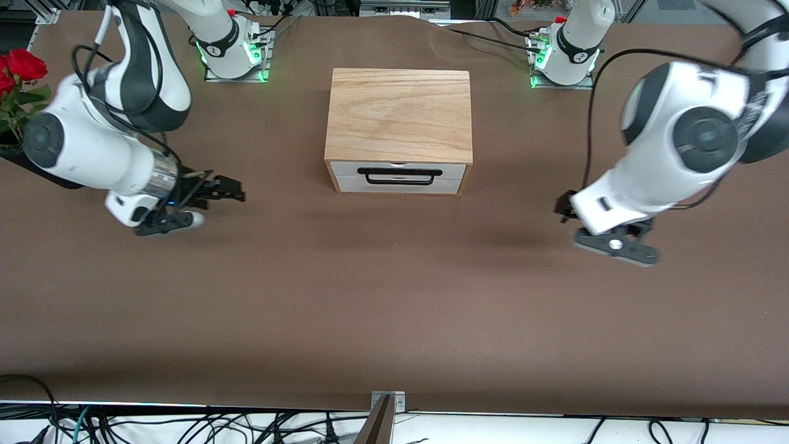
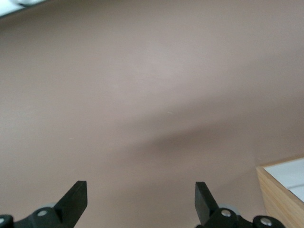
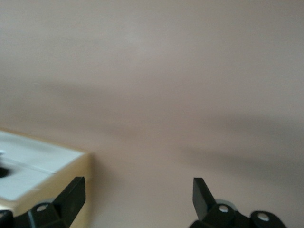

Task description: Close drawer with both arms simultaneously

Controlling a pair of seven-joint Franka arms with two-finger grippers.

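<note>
On the brown table [image 1: 394, 296], a small oak-coloured box [image 1: 399, 115] stands midway between the two arm bases, its plain wooden top up and its front facing the front camera. The drawer [image 1: 399, 177] sits in that front, its white panel flush with the box's wooden frame and its black wire handle [image 1: 403, 176] lying across the panel; no tray sticks out, so the drawer appears shut. The right pincer [image 1: 212, 200] hangs high over the table toward the right arm's end, well apart from the box, with its two black fingers [image 3: 71, 197] spread wide and nothing between them; its wrist view catches a corner of the box's white front [image 3: 33, 171] at the edge. The left pincer [image 1: 616, 243] hangs high over the table toward the left arm's end, also well apart from the box, fingers [image 2: 76, 202] likewise parted and empty, with a corner of the box [image 2: 285, 187] showing in its wrist view. A bunch of red roses [image 1: 18, 74] stands at the table's edge near the right arm.
</note>
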